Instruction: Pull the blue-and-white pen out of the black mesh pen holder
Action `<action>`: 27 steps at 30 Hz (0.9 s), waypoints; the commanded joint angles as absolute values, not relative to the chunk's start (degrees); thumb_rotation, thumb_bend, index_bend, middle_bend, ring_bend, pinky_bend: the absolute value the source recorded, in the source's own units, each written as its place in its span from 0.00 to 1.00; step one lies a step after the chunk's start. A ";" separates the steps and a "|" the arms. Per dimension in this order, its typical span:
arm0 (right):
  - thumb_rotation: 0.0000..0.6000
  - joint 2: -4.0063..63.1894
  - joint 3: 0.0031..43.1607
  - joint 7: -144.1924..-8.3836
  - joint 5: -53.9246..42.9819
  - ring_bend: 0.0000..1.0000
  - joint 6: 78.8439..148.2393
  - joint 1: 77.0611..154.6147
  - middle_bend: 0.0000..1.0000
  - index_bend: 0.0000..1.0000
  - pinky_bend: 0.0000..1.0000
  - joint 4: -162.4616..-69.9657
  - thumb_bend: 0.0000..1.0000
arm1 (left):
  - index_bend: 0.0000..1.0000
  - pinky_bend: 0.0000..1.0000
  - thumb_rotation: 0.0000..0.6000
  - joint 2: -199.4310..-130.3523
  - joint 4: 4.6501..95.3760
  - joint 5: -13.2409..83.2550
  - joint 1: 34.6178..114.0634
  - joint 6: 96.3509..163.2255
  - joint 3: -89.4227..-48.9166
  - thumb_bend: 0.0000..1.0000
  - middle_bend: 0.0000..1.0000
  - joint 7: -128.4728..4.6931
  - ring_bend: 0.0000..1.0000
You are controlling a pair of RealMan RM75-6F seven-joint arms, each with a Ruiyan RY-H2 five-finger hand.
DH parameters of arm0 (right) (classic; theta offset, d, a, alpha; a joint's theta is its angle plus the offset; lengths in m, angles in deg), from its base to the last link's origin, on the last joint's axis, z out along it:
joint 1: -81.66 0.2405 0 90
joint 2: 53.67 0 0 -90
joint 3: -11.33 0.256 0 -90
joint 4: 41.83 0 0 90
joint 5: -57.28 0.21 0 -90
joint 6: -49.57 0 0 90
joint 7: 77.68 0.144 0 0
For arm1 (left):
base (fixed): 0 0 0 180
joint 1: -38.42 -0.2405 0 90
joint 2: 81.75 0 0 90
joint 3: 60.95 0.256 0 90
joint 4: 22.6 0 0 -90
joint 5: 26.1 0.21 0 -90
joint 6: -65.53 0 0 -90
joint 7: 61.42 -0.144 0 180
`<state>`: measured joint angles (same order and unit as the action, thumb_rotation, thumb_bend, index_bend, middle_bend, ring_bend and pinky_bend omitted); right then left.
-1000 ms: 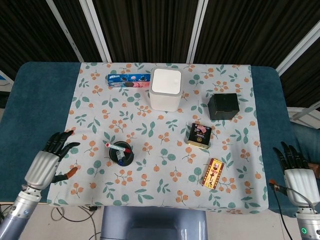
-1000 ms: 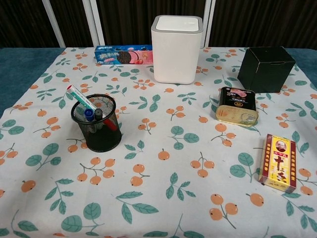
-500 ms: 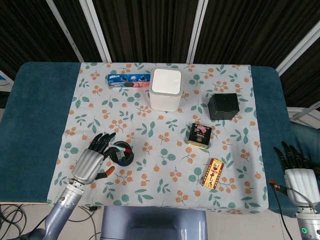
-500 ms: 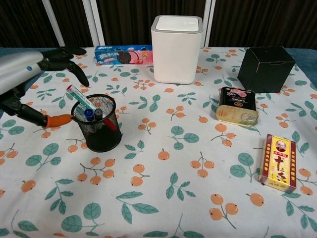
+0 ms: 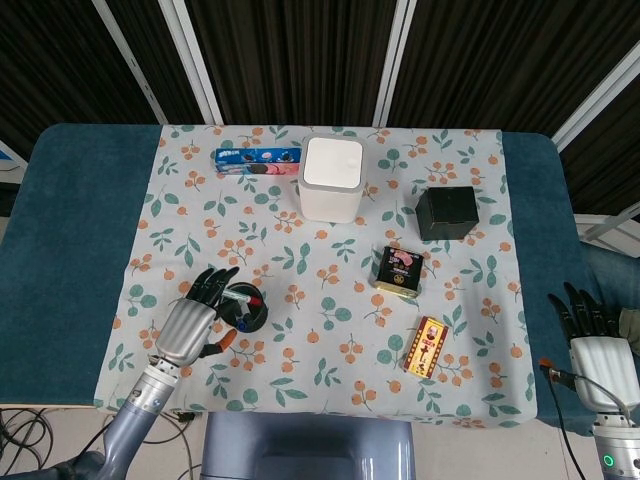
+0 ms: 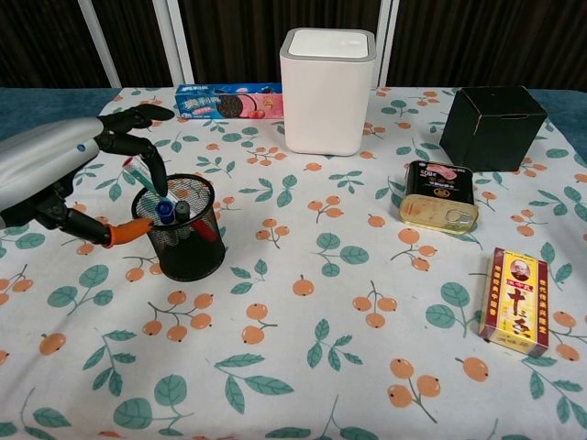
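Note:
The black mesh pen holder (image 6: pixel 186 246) stands on the left of the floral cloth, also seen as the pen holder (image 5: pixel 247 310) from above. A white pen (image 5: pixel 238 296) leans out over its left rim, and a blue pen end (image 6: pixel 165 211) shows inside beside a dark and a red one. My left hand (image 6: pixel 57 181) reaches in from the left with spread fingers (image 6: pixel 147 165) arched over the leaning pen and its orange-tipped thumb (image 6: pixel 127 230) beside the holder's wall. No grip is visible. My right hand (image 5: pixel 593 342) rests open at the table's right edge.
A white lidded bin (image 6: pixel 327 89) and a cookie box (image 6: pixel 229 101) stand at the back. A black box (image 6: pixel 492 126), a tin can (image 6: pixel 439 195) and a yellow-red carton (image 6: pixel 517 299) lie on the right.
My left hand has moved in from the left to the holder, its fingers now curving down over the leaning pen and its thumb nearer the mesh wall. The right hand has stayed still.

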<state>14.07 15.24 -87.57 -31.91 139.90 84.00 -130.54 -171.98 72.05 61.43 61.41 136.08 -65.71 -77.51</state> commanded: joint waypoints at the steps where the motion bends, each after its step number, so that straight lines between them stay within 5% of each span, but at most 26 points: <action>1: 1.00 14.07 15.26 -87.66 -31.85 0.07 139.92 83.97 0.00 0.13 0.20 -130.60 0.19 | 0.47 0.00 1.00 -172.21 71.67 60.84 61.55 135.92 -65.71 0.31 0.00 -77.66 0.00; 27: 1.00 13.95 15.50 -88.34 -30.98 0.07 139.63 83.84 0.00 0.13 0.20 -131.25 0.19 | 0.51 0.00 1.00 -173.77 71.05 59.05 63.40 135.38 -65.50 0.32 0.01 -79.97 0.00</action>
